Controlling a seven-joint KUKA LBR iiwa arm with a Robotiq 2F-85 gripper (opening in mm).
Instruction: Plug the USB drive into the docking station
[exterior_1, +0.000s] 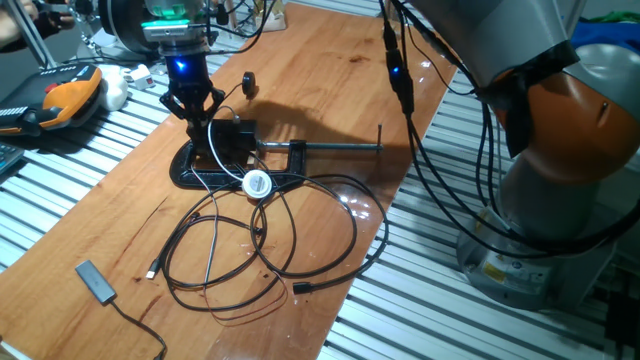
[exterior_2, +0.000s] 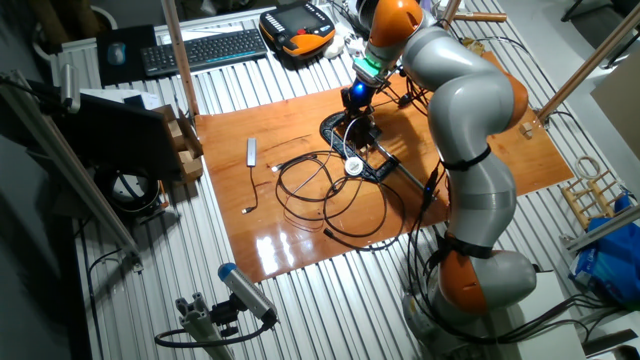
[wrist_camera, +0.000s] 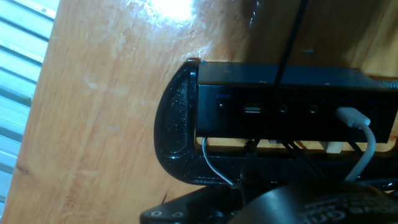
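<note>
One end effector (exterior_1: 190, 103) directly above one docking station (wrist_camera: 292, 99); gripper shut. One G-clamp (exterior_1: 300, 150) holds station on bench (exterior_1: 330, 90). One dongle (exterior_1: 95, 281) well apart

Docking station (wrist_camera: 292, 99) right end past hand view's edge.
</note>
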